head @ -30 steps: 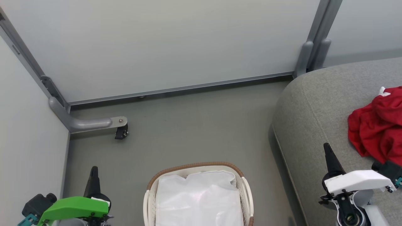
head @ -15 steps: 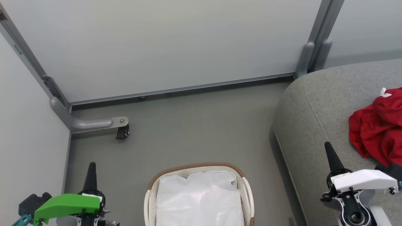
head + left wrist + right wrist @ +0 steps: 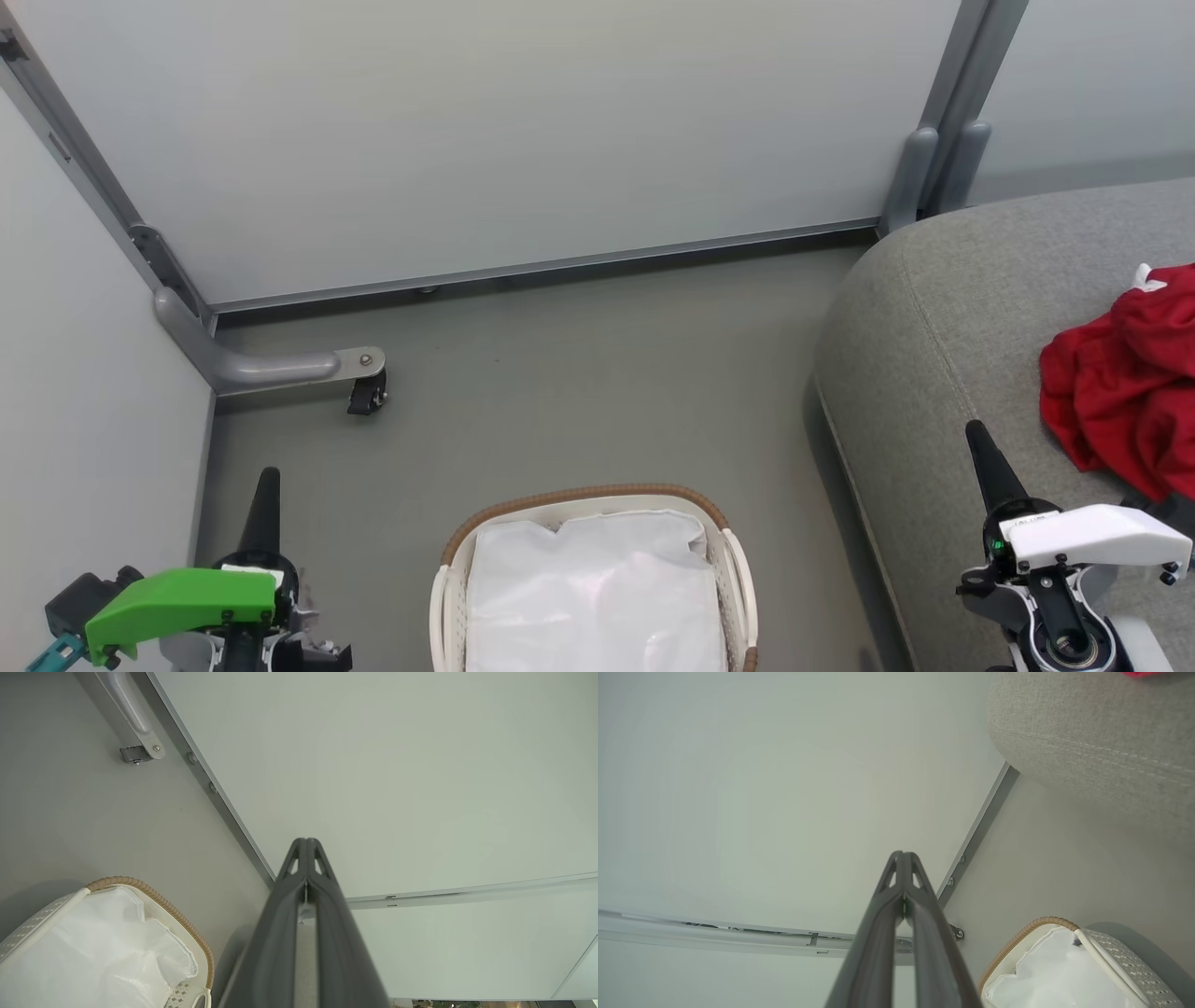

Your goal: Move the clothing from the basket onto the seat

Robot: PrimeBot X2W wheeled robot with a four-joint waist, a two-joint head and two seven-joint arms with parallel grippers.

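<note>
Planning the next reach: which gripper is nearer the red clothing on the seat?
Right. In the head view the right gripper shows against the seat, left of the clothing and apart from it. The left gripper is across the basket, at far left.

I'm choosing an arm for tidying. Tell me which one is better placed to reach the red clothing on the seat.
Right, probably: the right gripper is over the seat, close to the clothing; the left gripper sits beyond the basket.
</note>
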